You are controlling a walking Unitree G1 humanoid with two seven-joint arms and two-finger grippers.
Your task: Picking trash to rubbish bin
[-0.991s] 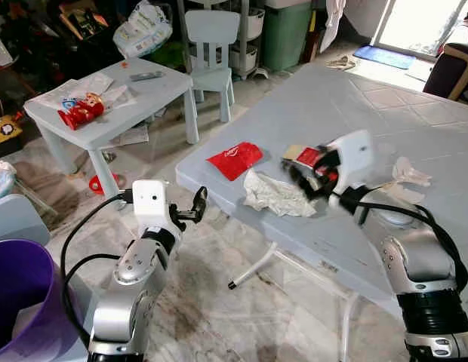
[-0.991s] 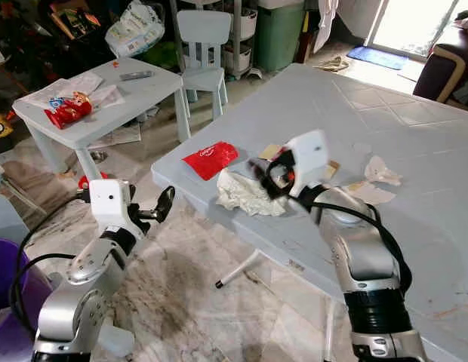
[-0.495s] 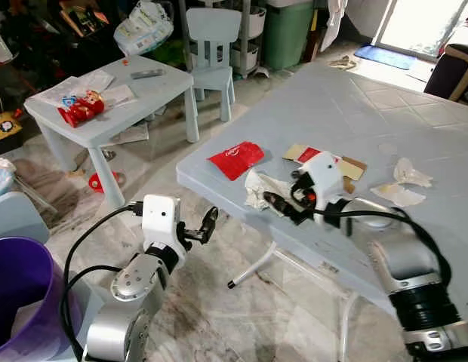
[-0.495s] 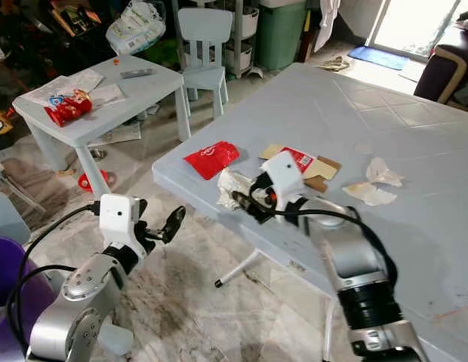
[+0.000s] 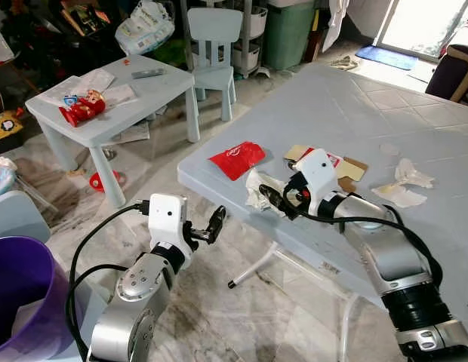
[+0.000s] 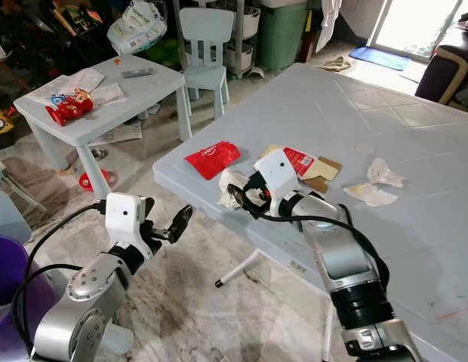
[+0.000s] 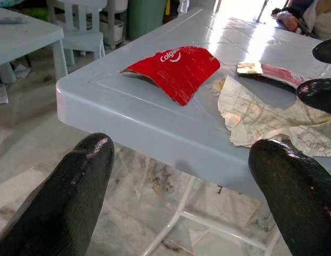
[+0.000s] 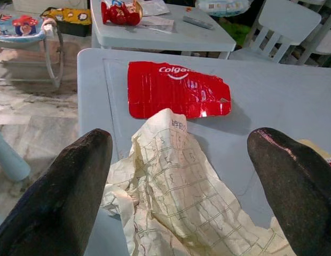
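Right now the right gripper (image 5: 270, 197) sits low over the near edge of the grey table (image 5: 415, 136), its two black fingers (image 8: 64, 202) spread wide apart with nothing between them but the crumpled cream paper (image 8: 181, 197), which lies on the tabletop straight ahead of the pads. From the head views one fingertip seems to rest on or just above the paper's edge, though contact is hard to judge there. Just beyond the paper lies a flattened red Colgate carton (image 5: 235, 158), close to the table's corner (its white lettering reads clearly from the wrist camera). Behind the gripper's white housing are flat cardboard scraps (image 5: 347, 167), one with a red printed face, and farther along the table, well apart from these, two torn bits of white tissue (image 5: 404, 185).

The left gripper (image 5: 216, 223) hangs off the table, beyond its edge and over the marble floor (image 5: 249, 317), fingers (image 7: 69, 197) open and holding nothing; its camera looks at the table's corner with the carton and paper on top.

Outward again: a purple rubbish bin (image 5: 19, 298) stands at the robot's far left, beside the left arm. A small grey children's table (image 5: 136, 94) carries a red packet (image 5: 81, 109) and papers, with a pale chair (image 5: 211, 41) next to it and a green bin (image 5: 287, 30) behind
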